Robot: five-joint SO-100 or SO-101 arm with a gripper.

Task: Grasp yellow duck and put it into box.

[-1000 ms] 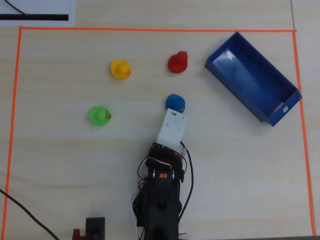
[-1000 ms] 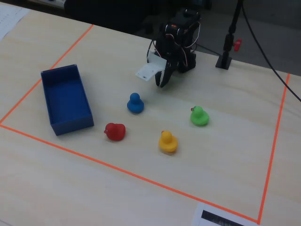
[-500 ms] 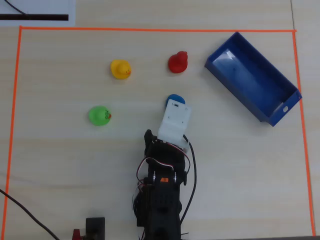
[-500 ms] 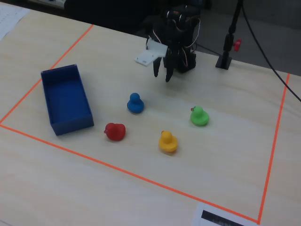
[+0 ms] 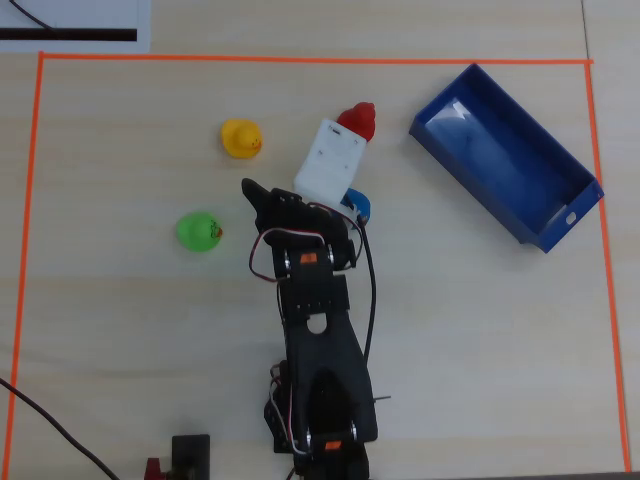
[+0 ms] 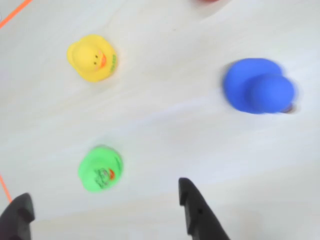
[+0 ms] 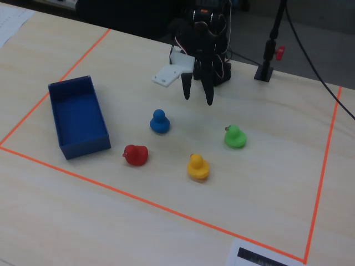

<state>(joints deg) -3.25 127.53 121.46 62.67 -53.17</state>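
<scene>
The yellow duck (image 5: 241, 138) sits on the table at the upper left of the overhead view. It lies at the upper left of the wrist view (image 6: 92, 57) and at the front in the fixed view (image 7: 198, 166). My gripper (image 6: 102, 207) is open and empty above the table. The green duck (image 6: 100, 168) lies just ahead of it and the yellow duck farther on. In the fixed view the gripper (image 7: 198, 95) points down, behind the yellow and red ducks. The blue box (image 5: 500, 160) is empty at the upper right overhead and at the left in the fixed view (image 7: 86, 147).
A green duck (image 5: 199, 232), a red duck (image 5: 358, 121) and a blue duck (image 5: 362, 207), partly under the arm, stand around the gripper. Orange tape (image 5: 300, 59) marks the work area. A black stand (image 7: 266, 69) stands beside the arm base.
</scene>
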